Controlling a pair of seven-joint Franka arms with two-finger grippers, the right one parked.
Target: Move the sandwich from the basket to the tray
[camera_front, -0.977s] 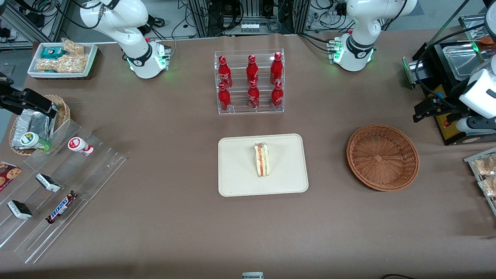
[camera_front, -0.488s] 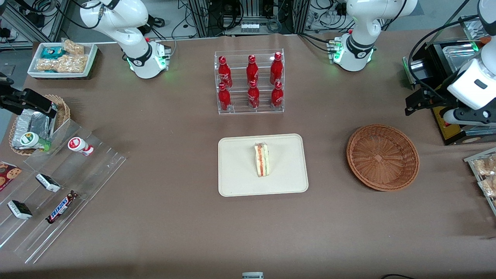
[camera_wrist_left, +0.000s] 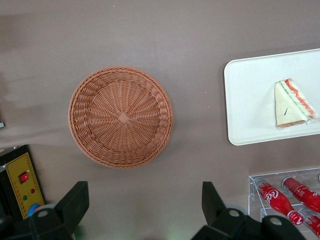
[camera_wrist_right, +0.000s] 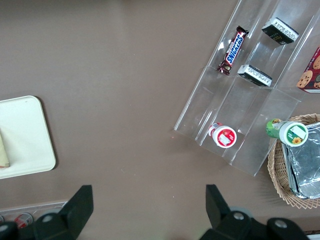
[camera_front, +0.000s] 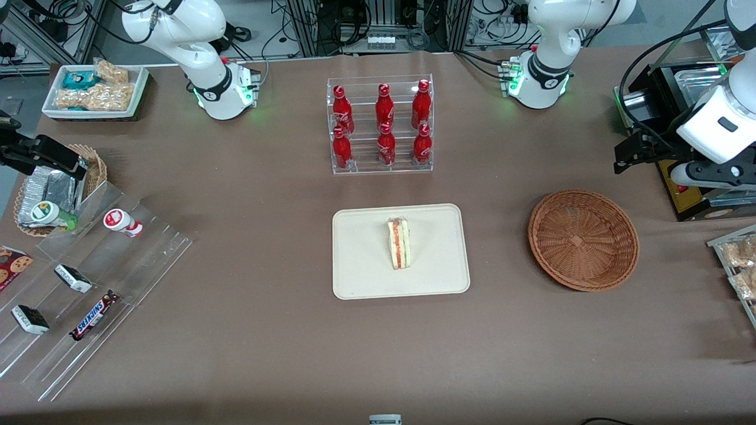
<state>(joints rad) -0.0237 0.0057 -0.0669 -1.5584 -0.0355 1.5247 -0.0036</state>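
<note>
On the tray: the sandwich (camera_front: 400, 243) lies near the middle of the tray (camera_front: 360, 277), its red and green filling edge showing, nothing touching it.
Sandwich, wrist view: the same wedge (camera_wrist_left: 292, 104) rests flat on the cream tray (camera_wrist_left: 245, 100).
Basket: the round reddish-brown basket (camera_front: 583, 239) sits on the brown surface (camera_front: 266, 342), well apart from the tray and toward the working arm's end; it holds nothing.
Basket, wrist view: its woven floor (camera_wrist_left: 121, 116) is bare.
Gripper: the gripper (camera_front: 627, 157) hangs in the air above the surface, farther from the front camera than the basket and near the black device (camera_front: 679, 118) at the working arm's end.
Gripper state: fingers (camera_wrist_left: 75, 202) spread wide, holding nothing.
Bottle rack: a clear rack of red bottles (camera_front: 381, 124) stands farther from the front camera than the tray.
Snack stand: a clear stepped stand (camera_front: 88, 283) with bars and small cups lies toward the parked arm's end.
</note>
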